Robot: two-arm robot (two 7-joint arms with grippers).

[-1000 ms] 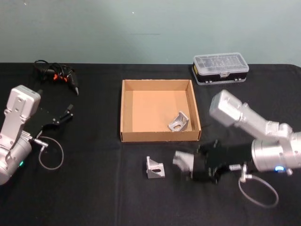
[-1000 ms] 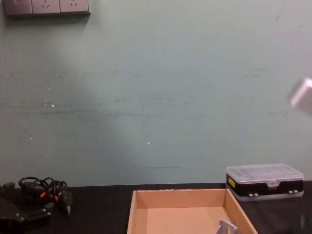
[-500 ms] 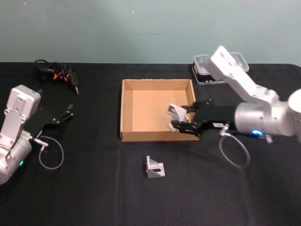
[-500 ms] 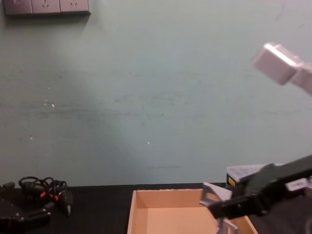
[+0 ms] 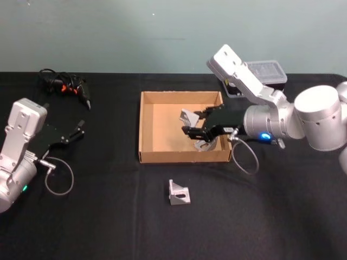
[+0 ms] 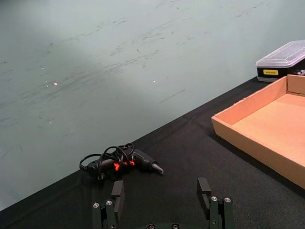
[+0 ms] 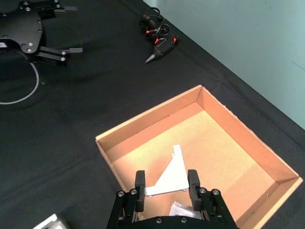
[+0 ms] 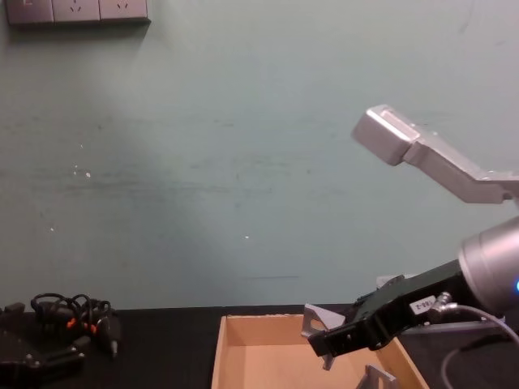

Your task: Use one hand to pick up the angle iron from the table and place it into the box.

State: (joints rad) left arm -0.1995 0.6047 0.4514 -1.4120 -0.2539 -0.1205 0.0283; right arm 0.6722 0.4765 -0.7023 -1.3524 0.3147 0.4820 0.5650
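angle iron [image 5: 204, 146] in box [image 5: 142, 130], another [image 5: 188, 116] in gripper [image 5: 190, 124]

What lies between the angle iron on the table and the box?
Nothing: the head view shows bare table between that angle iron and the box. The right gripper holds a second angle iron over it; the left gripper rests far left.

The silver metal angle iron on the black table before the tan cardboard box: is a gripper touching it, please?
No: the silver angle iron lies alone on the black table, well apart from the right gripper.
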